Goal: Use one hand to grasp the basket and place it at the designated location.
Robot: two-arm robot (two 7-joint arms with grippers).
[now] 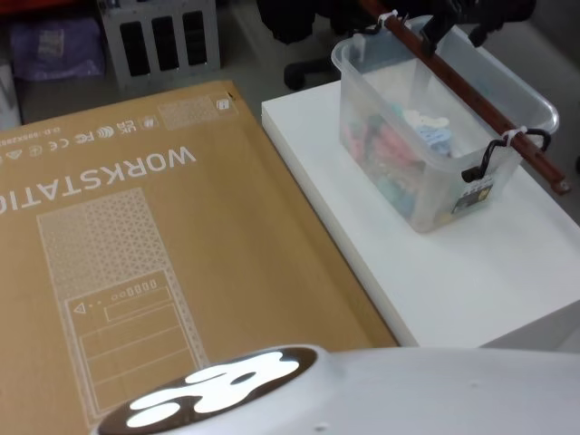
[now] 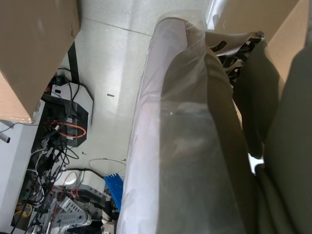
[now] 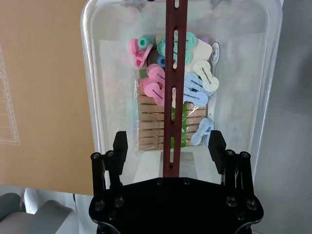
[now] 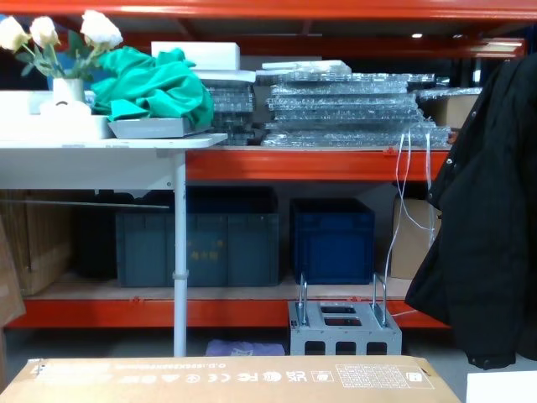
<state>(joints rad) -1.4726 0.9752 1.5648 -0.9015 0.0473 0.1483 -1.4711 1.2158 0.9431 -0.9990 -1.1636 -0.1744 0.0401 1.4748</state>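
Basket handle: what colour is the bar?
Reddish-brown handle, with a row of slots along it; the right wrist view shows it best.

We see the basket (image 1: 426, 195) as clear, colourless plastic, its bar handle (image 1: 471, 91) reddish-brown, tied on with white zip ties (image 1: 513, 136). Inside it the pegs (image 3: 155, 82) are pink, teal, pale blue and cream. The worktop (image 1: 471, 272) is plain white. The cardboard box (image 1: 227, 227) is tan, printed in white with lettering and a lattice pattern. The right end effector (image 3: 168, 144) is black. The crates (image 4: 331, 239) are dark blue and grey-green, and the shelving (image 4: 319, 164) orange-red.
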